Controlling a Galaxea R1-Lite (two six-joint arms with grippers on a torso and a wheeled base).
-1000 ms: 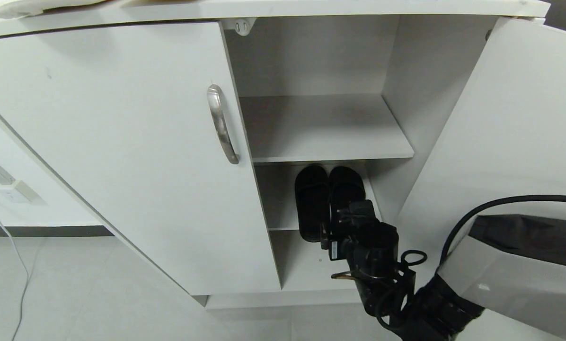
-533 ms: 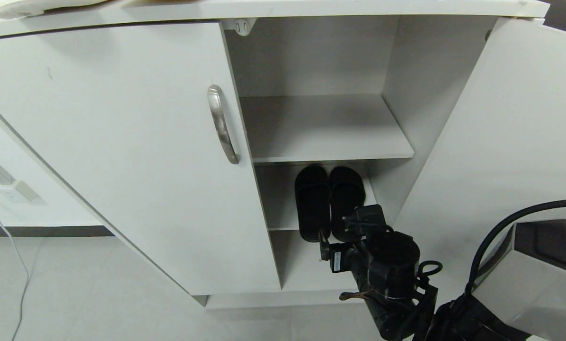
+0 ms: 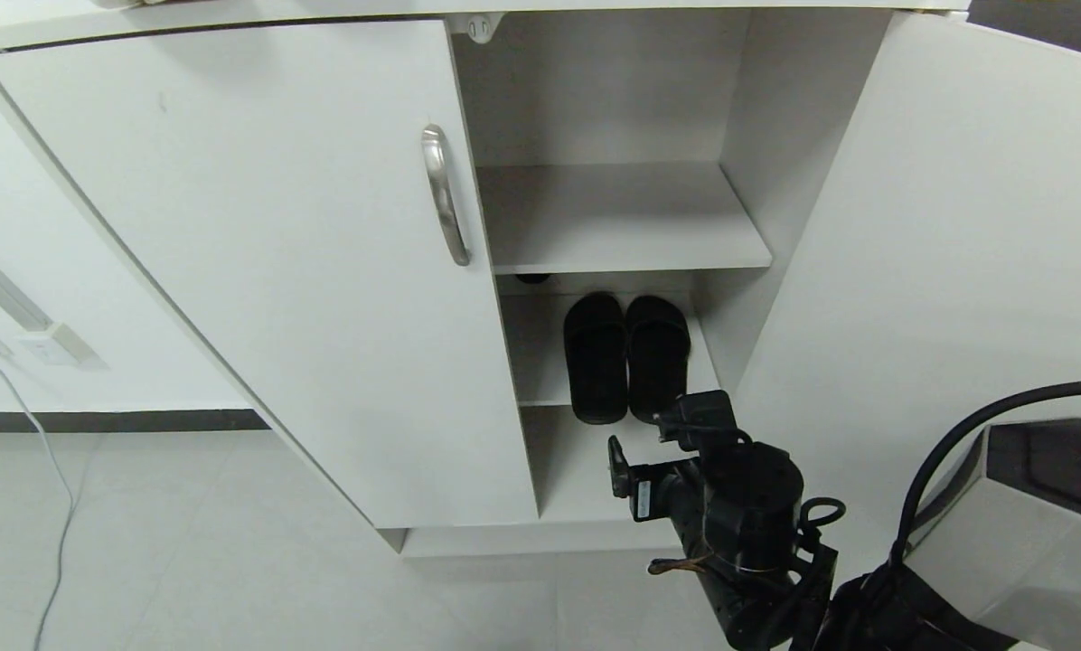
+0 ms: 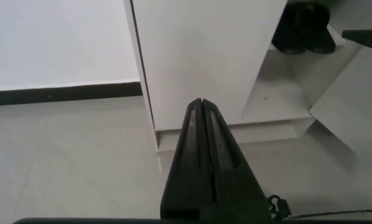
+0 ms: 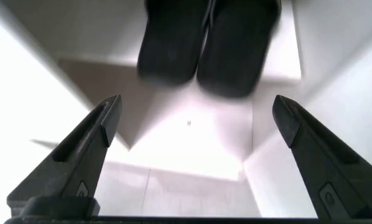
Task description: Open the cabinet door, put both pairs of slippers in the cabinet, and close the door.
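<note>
Slippers [image 3: 626,357] on lower shelf [image 3: 540,366], cabinet door [image 3: 938,226] open

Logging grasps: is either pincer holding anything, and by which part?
Nothing is held. The right pincer is open and empty before the slippers; the left pincer is shut on nothing.

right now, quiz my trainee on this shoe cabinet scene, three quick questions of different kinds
1. True or false: the right gripper is holding the black slippers.
2. The open door is on which side? A left, B right, C both.
3. Fill in: the left gripper is ____ (open or shut).

Key: 1 false, it is open and in front of the slippers, which lie on a shelf; 2 B; 3 shut.
</note>
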